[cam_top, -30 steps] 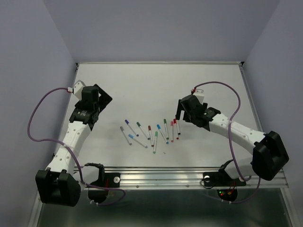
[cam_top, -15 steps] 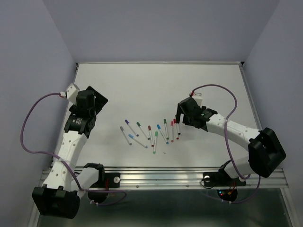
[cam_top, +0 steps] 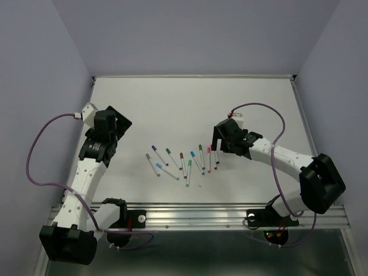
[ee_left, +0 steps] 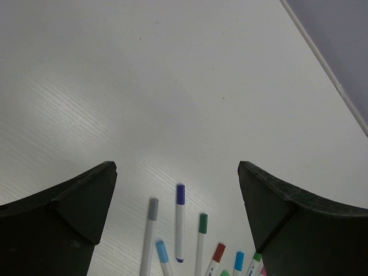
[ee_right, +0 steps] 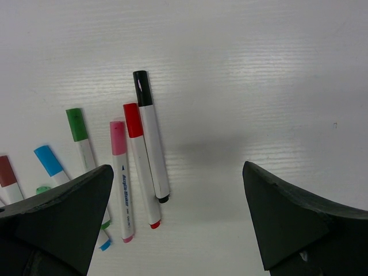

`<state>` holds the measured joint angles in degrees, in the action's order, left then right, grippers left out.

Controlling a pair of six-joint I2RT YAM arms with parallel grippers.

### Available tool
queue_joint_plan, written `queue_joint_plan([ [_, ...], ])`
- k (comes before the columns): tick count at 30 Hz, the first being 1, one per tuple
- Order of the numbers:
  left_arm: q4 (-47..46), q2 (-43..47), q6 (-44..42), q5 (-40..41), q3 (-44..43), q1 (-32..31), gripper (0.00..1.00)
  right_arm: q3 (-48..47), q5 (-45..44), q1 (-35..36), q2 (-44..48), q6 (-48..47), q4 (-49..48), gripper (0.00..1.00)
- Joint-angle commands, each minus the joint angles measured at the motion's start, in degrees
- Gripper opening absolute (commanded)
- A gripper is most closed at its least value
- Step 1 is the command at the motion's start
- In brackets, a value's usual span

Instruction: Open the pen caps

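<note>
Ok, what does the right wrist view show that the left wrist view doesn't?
Only the right wrist: the black-capped pen. Only the left wrist: the purple-capped pen, the grey-capped pen and the edge rail. Both: the white table, capped pens, and an open pincer, the left pincer or the right pincer.

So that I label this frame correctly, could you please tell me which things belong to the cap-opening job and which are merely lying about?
Job:
- pens
- caps, all on
- left gripper, open, empty
- right gripper, open, empty

Not the job:
- cables
- table
</note>
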<state>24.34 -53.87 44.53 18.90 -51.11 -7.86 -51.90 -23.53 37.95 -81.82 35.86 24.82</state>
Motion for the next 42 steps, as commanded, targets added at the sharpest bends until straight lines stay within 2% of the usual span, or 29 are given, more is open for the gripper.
queue_joint_plan([
  [1,0.3,-0.2,0.5,1.1,0.5,0.1,0.99,-0.9,0.2,0.4,0.1,-0.3,-3.1,1.0],
  [42,-0.7,-0.9,-0.7,1.6,1.5,0.1,0.99,-0.5,1.8,0.4,-0.9,0.2,-5.1,1.0],
])
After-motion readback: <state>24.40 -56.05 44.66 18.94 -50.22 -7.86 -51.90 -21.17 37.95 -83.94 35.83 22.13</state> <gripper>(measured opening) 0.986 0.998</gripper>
